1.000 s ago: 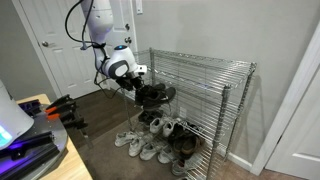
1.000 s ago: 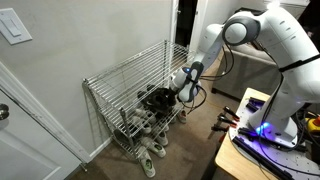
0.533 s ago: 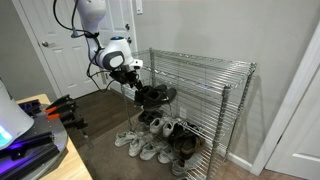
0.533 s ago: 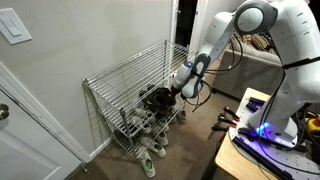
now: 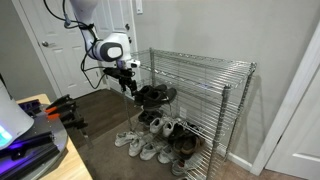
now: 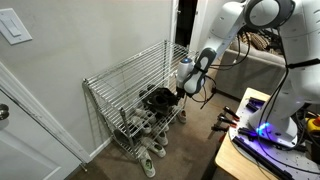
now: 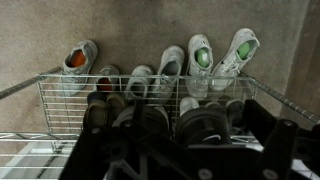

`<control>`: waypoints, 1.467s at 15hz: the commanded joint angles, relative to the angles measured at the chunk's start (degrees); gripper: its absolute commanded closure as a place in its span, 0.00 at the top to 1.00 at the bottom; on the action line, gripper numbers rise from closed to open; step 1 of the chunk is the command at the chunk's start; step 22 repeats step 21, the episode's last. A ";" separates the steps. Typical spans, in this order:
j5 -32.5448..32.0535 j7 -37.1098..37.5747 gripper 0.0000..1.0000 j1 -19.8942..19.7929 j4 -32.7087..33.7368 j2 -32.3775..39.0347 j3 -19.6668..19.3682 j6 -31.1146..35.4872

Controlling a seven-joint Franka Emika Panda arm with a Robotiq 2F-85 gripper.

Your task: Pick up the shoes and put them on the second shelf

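Observation:
A pair of black shoes (image 5: 155,95) lies on the second shelf of the wire rack (image 5: 205,68), near its front edge; it also shows in the other exterior view (image 6: 158,100) and the wrist view (image 7: 200,122). My gripper (image 5: 129,73) hangs in front of the rack, just above and to the side of the black shoes, apart from them. It also appears in the other exterior view (image 6: 183,88). In the wrist view its dark fingers (image 7: 190,160) stand wide apart with nothing between them.
Several light shoes (image 5: 145,146) lie on the floor and on the lowest shelf (image 7: 200,55). The rack stands against a wall (image 6: 60,60). A door (image 5: 60,50) is behind the arm. A table with equipment (image 6: 265,140) is nearby.
My gripper has drawn back from the rack, up and away from the black shoes, which stay on the second shelf.

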 commanded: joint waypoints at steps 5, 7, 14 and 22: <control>-4.08 2.32 1.00 2.17 -3.80 -8.61 -2.27 -7.24; -3.16 1.65 1.00 0.41 -3.72 -9.31 -1.16 -7.32; -3.16 2.35 1.00 -2.88 -1.80 -10.82 0.07 -12.01; -2.82 2.26 1.00 -3.59 -2.10 -12.39 0.75 -13.94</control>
